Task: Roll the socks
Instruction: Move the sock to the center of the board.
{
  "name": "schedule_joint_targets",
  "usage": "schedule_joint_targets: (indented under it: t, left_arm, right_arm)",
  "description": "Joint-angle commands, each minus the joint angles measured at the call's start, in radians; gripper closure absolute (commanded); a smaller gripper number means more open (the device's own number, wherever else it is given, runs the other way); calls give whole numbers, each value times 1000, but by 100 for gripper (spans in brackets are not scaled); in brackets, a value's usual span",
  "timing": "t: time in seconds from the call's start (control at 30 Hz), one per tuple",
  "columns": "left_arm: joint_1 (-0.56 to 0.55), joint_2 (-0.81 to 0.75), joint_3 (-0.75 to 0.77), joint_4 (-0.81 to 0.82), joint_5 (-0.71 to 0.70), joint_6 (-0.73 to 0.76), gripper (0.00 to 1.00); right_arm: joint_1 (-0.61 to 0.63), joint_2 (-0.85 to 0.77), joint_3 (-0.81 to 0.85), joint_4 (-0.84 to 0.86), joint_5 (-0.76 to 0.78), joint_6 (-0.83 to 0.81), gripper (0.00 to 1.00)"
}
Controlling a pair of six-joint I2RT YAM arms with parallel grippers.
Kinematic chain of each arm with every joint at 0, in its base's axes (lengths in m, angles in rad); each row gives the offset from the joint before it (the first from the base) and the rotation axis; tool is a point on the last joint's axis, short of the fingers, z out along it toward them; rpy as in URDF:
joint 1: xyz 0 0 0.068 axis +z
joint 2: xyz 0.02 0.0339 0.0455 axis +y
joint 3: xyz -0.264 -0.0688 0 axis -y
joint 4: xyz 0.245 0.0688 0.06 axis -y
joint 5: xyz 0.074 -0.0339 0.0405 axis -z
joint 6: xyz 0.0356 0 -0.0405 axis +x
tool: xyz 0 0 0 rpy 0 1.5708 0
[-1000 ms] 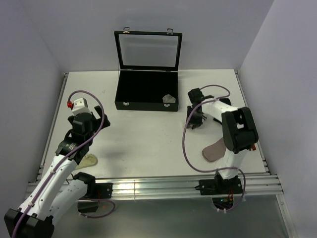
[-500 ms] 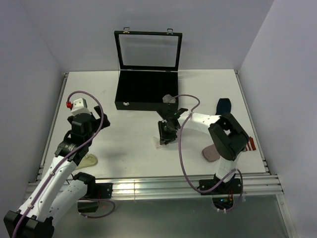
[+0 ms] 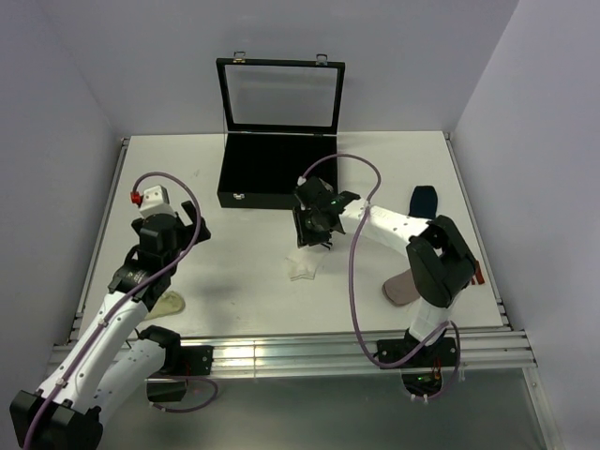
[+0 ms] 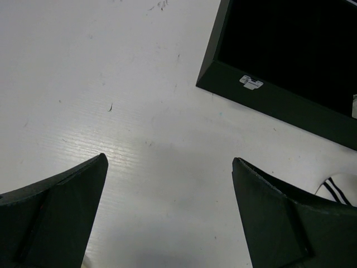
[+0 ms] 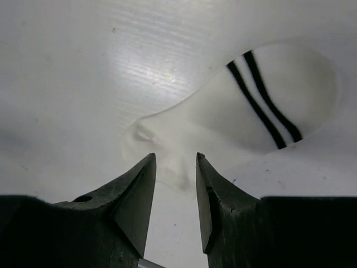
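Right gripper (image 5: 175,156) hovers over white sock (image 5: 223,111), jaws narrowly parted, pinching nothing (sock lying on table (image 5: 67,67)). Left gripper (image 4: 168,160) spread wide, empty, near black case (image 4: 268,95).

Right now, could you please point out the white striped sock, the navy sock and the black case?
white striped sock (image 5: 220,120), right wrist view, plain fabric beside the stripes.
navy sock (image 3: 425,200), top view, its middle.
black case (image 3: 272,200), top view, front wall.

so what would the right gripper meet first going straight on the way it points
Probably the white sock lying on the table just ahead of the right gripper; depth is unclear.
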Motion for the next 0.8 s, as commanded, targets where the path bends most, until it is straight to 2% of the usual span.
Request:
schedule_joint_targets:
  t: [0.0, 0.2, 0.47, 0.6, 0.77]
  left_arm:
    - [3, 3, 10, 46, 28, 30, 1]
    - [3, -23, 4, 42, 54, 21, 1]
    - [3, -58, 2, 43, 129, -4, 0]
    - [2, -63, -2, 46, 152, -6, 1]
    - [0, -40, 7, 58, 179, 4, 0]
  right_arm:
    - [-54, -32, 8, 27, 82, -33, 58]
    - [-180, 53, 19, 84, 57, -41, 60]
    - [-249, 173, 43, 106, 72, -20, 61]
    - [-284, 141, -1, 81, 100, 26, 62]
    - [-287, 9, -46, 92, 59, -26, 61]
